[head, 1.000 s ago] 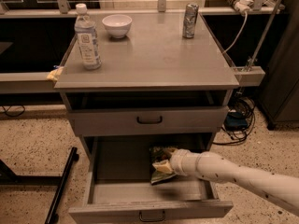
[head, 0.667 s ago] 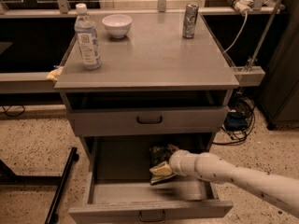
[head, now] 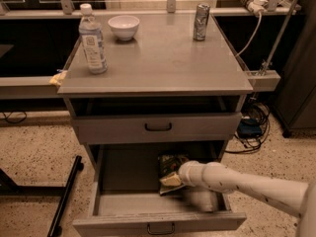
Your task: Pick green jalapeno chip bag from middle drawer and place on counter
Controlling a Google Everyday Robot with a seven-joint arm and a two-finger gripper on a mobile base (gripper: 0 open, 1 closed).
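Observation:
The green jalapeno chip bag point(head: 170, 163) lies on the floor of the open middle drawer point(head: 126, 179), right of centre and toward the back. My gripper point(head: 171, 180) comes in from the right on a white arm point(head: 247, 184). It sits low inside the drawer at the bag's near end and covers part of it. The counter point(head: 158, 63) is the grey cabinet top above.
On the counter stand a water bottle point(head: 93, 38) at the left, a white bowl point(head: 124, 26) at the back, and a silver can point(head: 201, 15) at the back right. The upper drawer front point(head: 158, 127) hangs over the open drawer. A black stand leg point(head: 66, 196) lies on the floor at left.
My gripper has edged slightly left and down against the bag's near end. The bag and drawer have not visibly moved.

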